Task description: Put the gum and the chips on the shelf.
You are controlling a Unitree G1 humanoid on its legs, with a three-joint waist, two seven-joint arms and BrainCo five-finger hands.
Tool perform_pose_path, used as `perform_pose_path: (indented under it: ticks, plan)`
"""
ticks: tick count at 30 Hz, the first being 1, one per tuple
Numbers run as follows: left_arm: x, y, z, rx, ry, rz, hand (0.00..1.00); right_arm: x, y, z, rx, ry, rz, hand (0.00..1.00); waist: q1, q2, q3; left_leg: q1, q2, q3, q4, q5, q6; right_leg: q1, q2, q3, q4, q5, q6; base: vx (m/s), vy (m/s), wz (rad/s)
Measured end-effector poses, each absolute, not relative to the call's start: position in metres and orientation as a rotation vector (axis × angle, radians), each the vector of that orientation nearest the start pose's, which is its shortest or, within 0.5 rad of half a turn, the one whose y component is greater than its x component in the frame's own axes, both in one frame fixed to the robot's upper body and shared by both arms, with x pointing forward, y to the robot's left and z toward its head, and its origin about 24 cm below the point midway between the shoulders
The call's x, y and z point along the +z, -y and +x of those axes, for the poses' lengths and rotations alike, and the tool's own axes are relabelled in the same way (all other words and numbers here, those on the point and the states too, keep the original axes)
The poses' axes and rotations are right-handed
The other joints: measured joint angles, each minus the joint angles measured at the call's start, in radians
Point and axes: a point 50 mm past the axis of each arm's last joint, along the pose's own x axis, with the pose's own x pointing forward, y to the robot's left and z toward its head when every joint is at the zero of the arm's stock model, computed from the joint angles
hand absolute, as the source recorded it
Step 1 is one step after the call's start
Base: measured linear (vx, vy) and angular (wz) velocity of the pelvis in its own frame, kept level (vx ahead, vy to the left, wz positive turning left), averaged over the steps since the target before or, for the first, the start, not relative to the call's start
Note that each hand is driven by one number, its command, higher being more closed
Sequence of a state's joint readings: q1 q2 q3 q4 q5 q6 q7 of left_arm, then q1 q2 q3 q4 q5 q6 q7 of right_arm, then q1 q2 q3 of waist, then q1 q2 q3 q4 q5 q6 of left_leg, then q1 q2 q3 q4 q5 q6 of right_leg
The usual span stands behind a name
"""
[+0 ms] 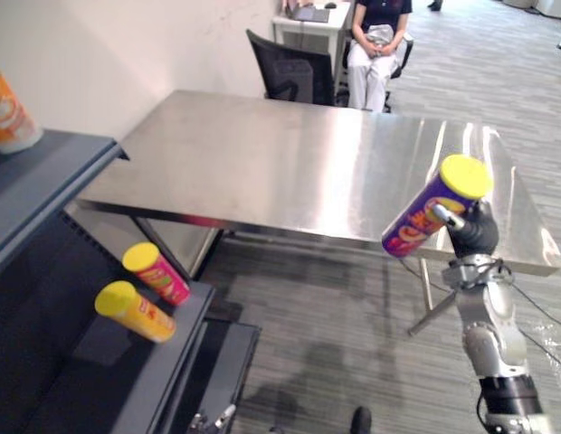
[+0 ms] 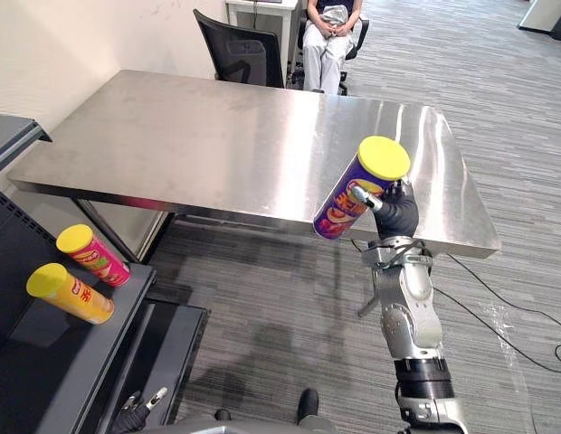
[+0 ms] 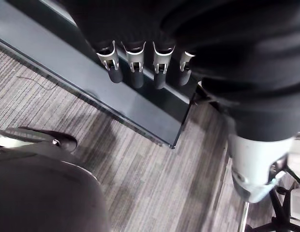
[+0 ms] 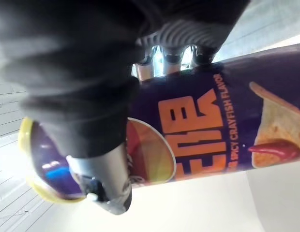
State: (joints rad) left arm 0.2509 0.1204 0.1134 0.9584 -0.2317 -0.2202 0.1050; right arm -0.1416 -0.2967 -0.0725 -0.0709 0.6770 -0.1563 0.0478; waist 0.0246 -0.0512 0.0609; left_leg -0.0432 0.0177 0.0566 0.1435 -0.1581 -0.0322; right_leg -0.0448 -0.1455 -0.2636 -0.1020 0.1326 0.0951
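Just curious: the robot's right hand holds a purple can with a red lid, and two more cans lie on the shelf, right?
Not quite: the lid is yellow, as the left eye view shows. The right hand does hold the purple can, and two more cans lie on the shelf.

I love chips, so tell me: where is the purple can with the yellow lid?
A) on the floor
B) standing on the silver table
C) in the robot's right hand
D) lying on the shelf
C: the right hand has its fingers curled round the purple can, holding it tilted in the air by the table edge. The shelf has a red can and a yellow can lying on it.
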Motion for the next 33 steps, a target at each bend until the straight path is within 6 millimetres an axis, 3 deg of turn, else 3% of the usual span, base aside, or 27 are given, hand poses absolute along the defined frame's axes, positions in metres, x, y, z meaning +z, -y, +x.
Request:
perform_pose_path:
  ticks: [5, 9, 14, 15, 18, 19, 20, 24, 26, 27, 29, 31, 33]
  plan:
    - [-0.152, -0.225, 0.06, 0.456, -0.96, -0.066, 0.0, 0.117, 0.212, 0.269, 0.045, 0.37, 0.362, 1.0, -0.001, 0.015, 0.003, -0.004, 0.005, -0.028, 0.036, -0.005, 0.001, -0.007, -0.002, -0.012, 0.068, -0.029, -0.015, -0.03, -0.001, 0.1]
    - [-0.154, -0.222, 0.063, 0.463, -0.966, -0.082, 0.0, 0.129, 0.208, 0.266, 0.069, 0.436, 0.36, 1.0, 0.006, 0.034, 0.026, -0.041, 0.011, -0.082, 0.09, -0.018, 0.0, -0.026, -0.017, -0.056, 0.167, -0.09, -0.026, -0.11, -0.012, 0.36]
    - [-0.158, -0.218, 0.055, 0.544, -0.985, -0.162, 0.0, 0.136, 0.172, 0.27, 0.225, 0.45, 0.376, 1.0, 0.028, 0.064, 0.089, -0.062, 0.036, -0.114, 0.109, -0.015, -0.002, -0.076, -0.03, -0.078, 0.338, -0.169, -0.051, -0.12, -0.089, 0.28]
    - [-0.157, -0.218, 0.055, 0.559, -0.983, -0.169, 0.0, 0.135, 0.169, 0.269, 0.233, 0.451, 0.381, 1.0, 0.032, 0.068, 0.096, -0.062, 0.056, -0.091, 0.109, -0.018, 0.001, -0.075, -0.027, -0.089, 0.35, -0.184, -0.052, -0.09, -0.246, 0.65]
    - [-0.158, -0.219, 0.053, 0.582, -0.983, -0.182, 0.0, 0.135, 0.167, 0.269, 0.23, 0.459, 0.402, 1.0, 0.036, 0.082, 0.105, -0.078, 0.191, 0.105, 0.111, 0.012, 0.053, -0.045, 0.001, -0.177, 0.327, -0.219, -0.069, -0.06, -0.2, 0.82]
    - [-0.158, -0.218, 0.049, 0.597, -0.991, -0.198, 0.0, 0.136, 0.167, 0.269, 0.232, 0.471, 0.401, 1.0, 0.035, 0.076, 0.104, -0.075, 0.213, 0.157, 0.064, 0.016, 0.059, -0.043, -0.007, -0.218, 0.316, -0.224, -0.077, -0.04, -0.198, 1.01]
    - [-0.159, -0.218, 0.048, 0.598, -0.994, -0.201, 0.0, 0.137, 0.169, 0.268, 0.231, 0.483, 0.398, 1.0, 0.03, 0.063, 0.106, -0.086, 0.22, 0.179, 0.074, 0.026, 0.055, -0.044, -0.02, -0.246, 0.313, -0.226, -0.081, -0.04, -0.173, 1.15]
    - [-0.161, -0.217, 0.031, 0.617, -1.04, -0.203, 0.0, 0.143, 0.185, 0.267, 0.2, 0.517, 0.341, 1.0, 0.018, 0.052, 0.102, -0.105, 0.251, 0.286, 0.268, 0.036, 0.062, -0.02, -0.098, -0.406, 0.315, -0.228, -0.111, -0.01, -0.084, 1.11]
    - [-0.163, -0.215, 0.024, 0.622, -1.057, -0.203, 0.0, 0.145, 0.192, 0.267, 0.179, 0.523, 0.326, 1.0, 0.016, 0.057, 0.082, -0.079, 0.259, 0.332, 0.287, 0.103, 0.077, -0.015, -0.129, -0.466, 0.322, -0.226, -0.105, 0.04, 0.04, 1.12]
    - [-0.163, -0.213, 0.022, 0.622, -1.055, -0.208, 0.0, 0.148, 0.197, 0.267, 0.171, 0.532, 0.309, 1.0, 0.011, 0.078, 0.067, -0.077, 0.248, 0.35, 0.25, 0.163, 0.084, -0.016, -0.139, -0.501, 0.334, -0.223, -0.088, 0.02, 0.068, 1.05]
    - [-0.161, -0.216, 0.018, 0.629, -1.043, -0.194, 0.0, 0.147, 0.198, 0.267, 0.168, 0.527, 0.304, 1.0, 0.022, 0.061, 0.061, -0.077, 0.214, 0.372, 0.165, 0.198, 0.091, -0.008, -0.155, -0.552, 0.313, -0.211, -0.07, -0.02, 0.076, 1.04]
    - [-0.162, -0.216, 0.013, 0.627, -1.054, -0.189, 0.0, 0.147, 0.199, 0.267, 0.159, 0.527, 0.306, 1.0, 0.016, 0.051, 0.054, -0.068, 0.174, 0.369, 0.04, 0.276, 0.092, 0.015, -0.155, -0.611, 0.269, -0.207, -0.052, -0.07, 0.038, 1.06]
    - [-0.162, -0.215, 0.011, 0.619, -1.06, -0.194, 0.0, 0.147, 0.207, 0.266, 0.112, 0.531, 0.31, 1.0, 0.007, 0.049, 0.054, -0.038, 0.152, 0.381, -0.08, 0.314, 0.087, 0.04, -0.148, -0.675, 0.235, -0.2, -0.04, -0.11, 0.053, 1.07]
